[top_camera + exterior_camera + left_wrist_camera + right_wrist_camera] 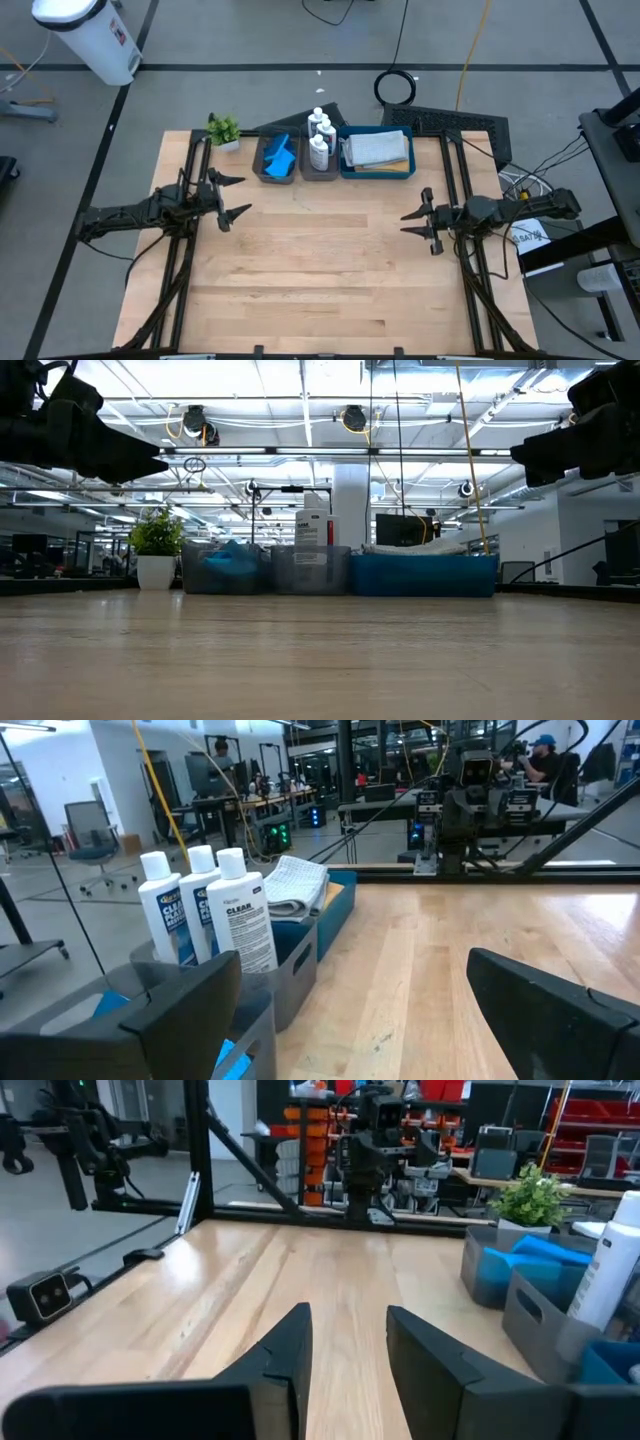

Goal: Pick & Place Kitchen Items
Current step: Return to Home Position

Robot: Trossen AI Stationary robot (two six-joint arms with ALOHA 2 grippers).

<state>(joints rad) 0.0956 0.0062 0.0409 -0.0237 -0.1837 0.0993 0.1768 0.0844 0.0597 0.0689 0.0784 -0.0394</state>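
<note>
Retreat to the rest pose is best made slowly and level, the left hand point(238, 196) at nine o'clock and the right hand point(406, 222) at three, the left spread, the right mostly shut, both empty, being held clear of the sponges point(280, 158), bottles point(320, 138) and cloths point(377, 150) lodged in trays point(378, 173) at twelve. The pale wooden worktop point(320, 270) is left bare centrally; a brightly lit workshop is seen beyond.

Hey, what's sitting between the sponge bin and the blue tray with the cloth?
The grey bin holding three white bottles, seen in the high view.
</note>
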